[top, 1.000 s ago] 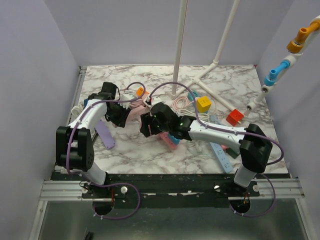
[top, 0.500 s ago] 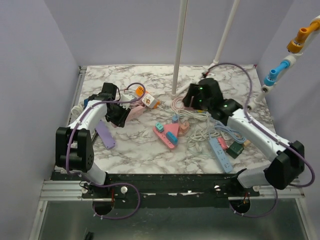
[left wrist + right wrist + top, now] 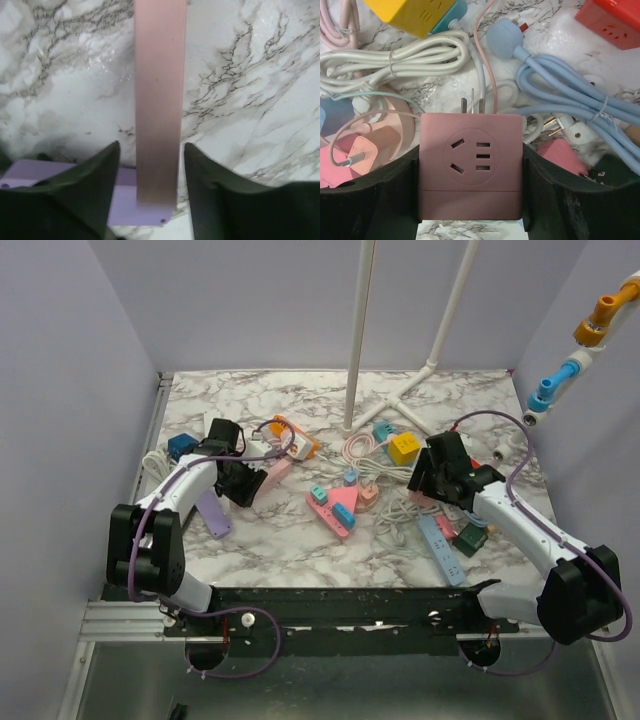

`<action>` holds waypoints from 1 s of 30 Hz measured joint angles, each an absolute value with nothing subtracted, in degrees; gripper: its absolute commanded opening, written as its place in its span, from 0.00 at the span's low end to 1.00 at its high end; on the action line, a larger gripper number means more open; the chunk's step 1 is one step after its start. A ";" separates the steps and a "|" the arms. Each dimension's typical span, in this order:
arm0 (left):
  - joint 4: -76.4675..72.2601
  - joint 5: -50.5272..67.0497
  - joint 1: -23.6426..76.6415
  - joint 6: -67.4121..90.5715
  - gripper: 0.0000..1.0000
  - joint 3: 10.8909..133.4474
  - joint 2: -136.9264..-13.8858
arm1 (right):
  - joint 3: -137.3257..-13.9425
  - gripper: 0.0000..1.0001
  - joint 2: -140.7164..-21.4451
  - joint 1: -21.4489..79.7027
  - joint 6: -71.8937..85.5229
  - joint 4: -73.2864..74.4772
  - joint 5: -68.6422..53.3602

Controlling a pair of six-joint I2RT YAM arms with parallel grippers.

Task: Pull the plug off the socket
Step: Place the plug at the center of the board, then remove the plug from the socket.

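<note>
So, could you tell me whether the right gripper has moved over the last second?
Yes. The right gripper, holding the pink socket adapter, swung from left of the white pole to well right of it.

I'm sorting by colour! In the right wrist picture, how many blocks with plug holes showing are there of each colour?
Yellow block: 1
Red block: 1
Pink block, held in the right gripper: 1
Total: 3
</note>
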State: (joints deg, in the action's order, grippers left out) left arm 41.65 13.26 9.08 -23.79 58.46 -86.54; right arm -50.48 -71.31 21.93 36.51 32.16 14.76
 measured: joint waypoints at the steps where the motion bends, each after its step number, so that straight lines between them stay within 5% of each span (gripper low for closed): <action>1: 41.56 13.04 9.10 -23.64 0.70 58.04 -86.35 | -50.26 0.50 -71.31 21.93 36.62 32.38 14.76; 6: 41.69 12.64 9.13 -23.57 0.89 56.75 -85.23 | -50.17 0.79 -71.31 21.96 36.60 32.58 14.96; 11: 44.14 13.76 9.13 -23.49 0.92 58.63 -83.74 | -51.86 0.99 -71.31 21.96 35.38 33.39 15.38; 21: 49.65 19.90 6.76 -22.65 0.98 74.98 -82.08 | -71.18 1.00 -75.29 28.08 30.22 34.63 15.55; 30: 48.14 20.01 6.33 -24.47 0.98 82.08 -94.30 | -77.73 1.00 -87.20 35.90 28.10 31.42 12.03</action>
State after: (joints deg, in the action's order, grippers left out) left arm 48.14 20.01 6.33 -24.47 82.08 -94.30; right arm -77.73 -87.20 35.90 28.10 31.42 12.03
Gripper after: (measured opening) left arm 0.975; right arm 0.998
